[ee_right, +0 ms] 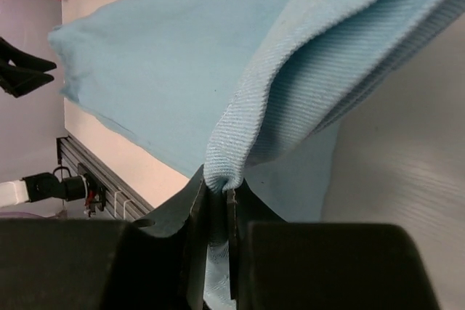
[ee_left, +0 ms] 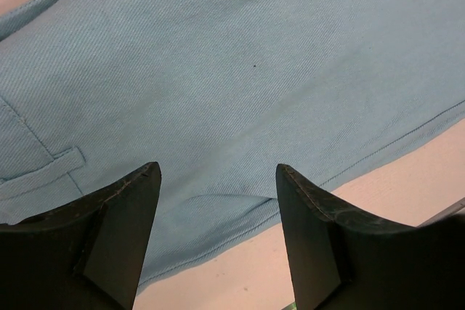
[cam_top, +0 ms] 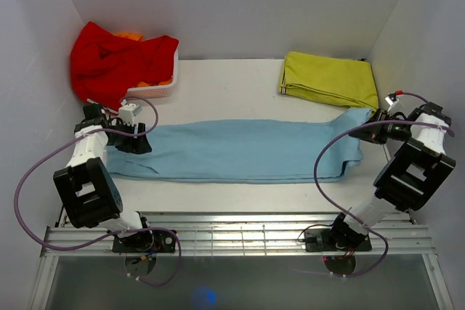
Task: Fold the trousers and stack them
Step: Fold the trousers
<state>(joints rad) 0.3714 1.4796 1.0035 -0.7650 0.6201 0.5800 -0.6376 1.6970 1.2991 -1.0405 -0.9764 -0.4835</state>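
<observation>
The trousers (cam_top: 232,152) lie spread flat on the white surface (cam_top: 225,85) and reach from the left jaws across to the right jaws. The left jaws stand wide open close over the waist end and hold nothing. Blue cloth with a belt loop lies under and in front of them, and its edge passes across the gap between them. The right jaws are closed tightly on a fold at the leg end, which is lifted off the surface and rises over them. Beyond the right jaws lies a folded yellow-green garment (cam_top: 330,80). Beyond the left jaws a red garment (cam_top: 116,59) hangs over a white basket (cam_top: 156,91).
</observation>
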